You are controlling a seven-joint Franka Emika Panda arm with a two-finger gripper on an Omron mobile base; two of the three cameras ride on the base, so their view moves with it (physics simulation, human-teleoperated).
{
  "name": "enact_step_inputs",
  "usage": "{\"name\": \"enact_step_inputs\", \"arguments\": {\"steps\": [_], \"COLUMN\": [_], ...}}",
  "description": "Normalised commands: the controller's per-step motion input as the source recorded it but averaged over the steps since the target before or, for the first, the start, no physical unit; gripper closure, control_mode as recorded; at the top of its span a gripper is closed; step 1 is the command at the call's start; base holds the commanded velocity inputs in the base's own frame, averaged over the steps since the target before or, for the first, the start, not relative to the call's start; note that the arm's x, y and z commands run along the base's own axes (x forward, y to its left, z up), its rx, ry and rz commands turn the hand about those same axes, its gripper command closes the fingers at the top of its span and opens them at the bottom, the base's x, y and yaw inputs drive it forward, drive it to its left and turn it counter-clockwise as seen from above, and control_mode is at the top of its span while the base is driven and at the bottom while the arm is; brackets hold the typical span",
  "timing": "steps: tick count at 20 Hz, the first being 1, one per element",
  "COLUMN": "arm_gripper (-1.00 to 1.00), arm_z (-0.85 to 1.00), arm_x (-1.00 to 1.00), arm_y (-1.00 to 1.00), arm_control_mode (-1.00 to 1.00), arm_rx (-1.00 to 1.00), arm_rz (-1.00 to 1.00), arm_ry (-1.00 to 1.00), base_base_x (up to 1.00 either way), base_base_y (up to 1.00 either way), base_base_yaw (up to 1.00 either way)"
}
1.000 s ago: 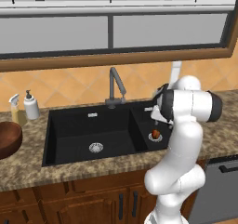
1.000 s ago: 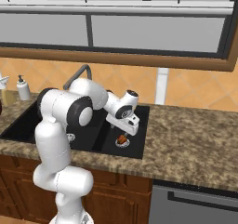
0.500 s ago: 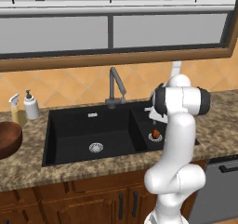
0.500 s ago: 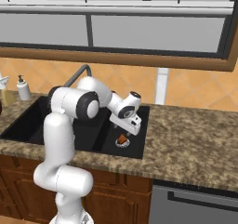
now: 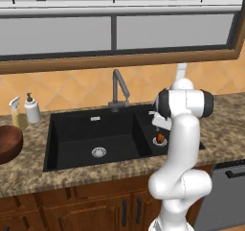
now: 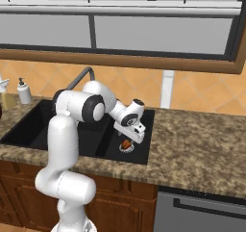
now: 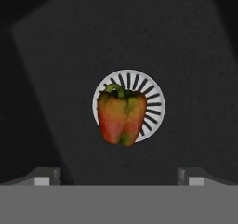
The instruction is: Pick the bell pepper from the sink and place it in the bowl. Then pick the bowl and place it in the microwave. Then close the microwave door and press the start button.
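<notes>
While the gripper (image 7: 119, 180) hangs over the smaller basin of the sink (image 5: 72, 129), its jaws stand wide apart and hold nothing. Below them, untouched, the bell pepper (image 7: 121, 117) lies on that basin's round steel drain (image 7: 151, 102).

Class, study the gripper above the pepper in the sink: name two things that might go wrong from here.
1. The bell pepper lies on the round drain; its rounded sides might slip from the open gripper as it shuts.
2. It sits in the small basin of the sink, so the fingers might knock a wall on the way down.
</notes>
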Motion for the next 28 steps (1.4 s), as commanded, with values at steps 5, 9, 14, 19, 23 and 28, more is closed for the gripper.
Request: {"name": "enact_step_inputs", "arguments": {"steps": [5, 9, 14, 19, 23, 28], "arm_gripper": [-1.0, -1.0, -1.0, -1.0, -1.0, 1.0], "arm_z": [-0.31, -0.2, -0.2, -0.28, -0.36, -0.29], "arm_x": [0.17, 0.0, 0.0, 0.0, 0.0, 0.16], "arm_y": [0.0, 0.1, 0.14, 0.02, 0.0, 0.0], "arm_control_mode": [-1.0, -1.0, -1.0, -1.0, -1.0, -1.0], "arm_rx": [-0.01, -0.01, -0.01, 0.0, 0.0, 0.0], "arm_rz": [-0.07, -0.03, -0.01, 0.0, 0.0, 0.0], "arm_ry": [0.0, 0.0, 0.0, 0.0, 0.0, -0.03], "base_base_x": [0.0, 0.0, 0.0, 0.0, 0.0, 0.0], "base_base_y": [0.0, 0.0, 0.0, 0.0, 0.0, 0.0], "base_base_yaw": [0.0, 0.0, 0.0, 0.0, 0.0, 0.0]}}
